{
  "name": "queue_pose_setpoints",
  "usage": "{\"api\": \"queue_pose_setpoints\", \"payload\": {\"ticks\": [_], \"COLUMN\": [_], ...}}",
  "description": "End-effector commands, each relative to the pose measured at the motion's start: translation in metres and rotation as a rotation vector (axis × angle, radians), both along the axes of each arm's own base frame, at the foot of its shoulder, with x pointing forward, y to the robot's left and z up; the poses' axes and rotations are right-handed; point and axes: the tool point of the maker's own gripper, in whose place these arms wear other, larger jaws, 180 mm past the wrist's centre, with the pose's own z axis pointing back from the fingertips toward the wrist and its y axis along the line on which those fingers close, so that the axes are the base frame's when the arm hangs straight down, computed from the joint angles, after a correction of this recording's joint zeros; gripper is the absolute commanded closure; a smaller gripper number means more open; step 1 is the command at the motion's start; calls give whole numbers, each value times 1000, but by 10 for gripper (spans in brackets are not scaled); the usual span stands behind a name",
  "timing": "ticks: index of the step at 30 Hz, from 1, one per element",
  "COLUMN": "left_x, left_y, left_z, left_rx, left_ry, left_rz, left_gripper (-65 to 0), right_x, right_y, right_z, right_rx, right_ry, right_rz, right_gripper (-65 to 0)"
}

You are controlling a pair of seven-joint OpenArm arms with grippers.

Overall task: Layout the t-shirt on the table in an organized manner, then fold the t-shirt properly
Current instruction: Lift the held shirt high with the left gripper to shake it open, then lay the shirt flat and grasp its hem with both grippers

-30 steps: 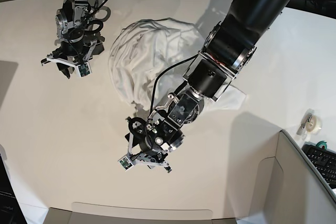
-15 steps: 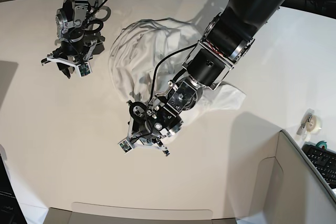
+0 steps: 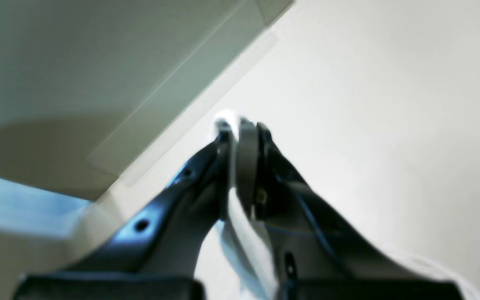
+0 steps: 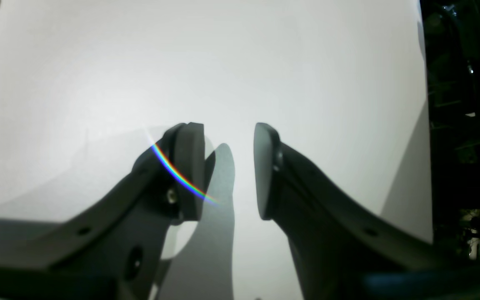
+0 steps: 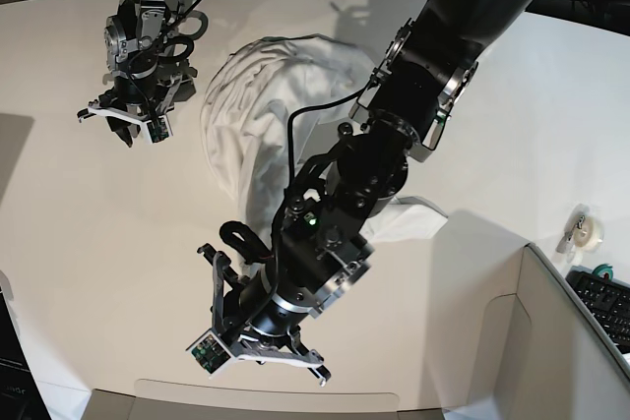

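The white t-shirt lies crumpled on the off-white table, its print hidden. One stretch of it runs forward under my left arm, and a corner shows to the arm's right. My left gripper is raised near the front edge. In the left wrist view this gripper is shut on a fold of the t-shirt. My right gripper hangs at the far left, apart from the cloth. Its jaws stand open over bare table with nothing between them.
A grey cardboard box stands at the front right, with a flap along the front edge; its wall fills the left wrist view's upper left. A tape roll and a keyboard sit at the right.
My left gripper has shut on the t-shirt's near edge and risen toward the front, pulling cloth with it. The right arm has not moved.
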Motion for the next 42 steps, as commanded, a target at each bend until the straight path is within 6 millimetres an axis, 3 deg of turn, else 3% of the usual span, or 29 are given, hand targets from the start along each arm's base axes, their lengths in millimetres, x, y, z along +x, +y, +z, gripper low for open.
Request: {"api": "queue_pose_setpoints", "payload": {"ticks": [1,5,8,19,23,25,27,28,31,33,37,39,42], "left_x": [-1,-6,5,45,45,40,34,29,10,-2,-13,-15,-45], "left_y": [5,40,79,257,287,288,283,272,197,145,51,25,-30], "left_z": [42,68,82,144,176,194,202,207,230,229,165,113,41], "left_rx": [-31,10,67,145,69,23,9,-2,-100,-154,-169,-119,-20], "left_ry": [-112,-219,-270,-336,-345,-349,-316,-307,-359,-360,-192,-71,59], "left_rz": [7,61,126,472,485,466,455,428,211,76,-130,-182,-346], "left_gripper": [0,0,0,0,0,0,0,0,0,0,0,0,0], "right_x": [-7,-6,-5,0,0,-2,-2,-3,-5,-5,-9,-14,-23], "right_y": [0,0,0,0,0,2,2,3,1,0,-1,-13,-33], "right_z": [-7,-6,-5,-2,-8,-13,-14,-16,-24,-26,-28,-29,-30], "right_rx": [-1,-1,-1,-1,5,12,15,18,20,19,16,12,9], "right_ry": [41,39,36,26,38,51,54,60,81,87,94,99,105], "right_rz": [3,3,3,3,2,1,1,0,-1,0,-3,-40,-103], "right_gripper": [-204,-204,-204,-204,-204,-204,-204,-204,-204,-204,-204,-204,-204]}}
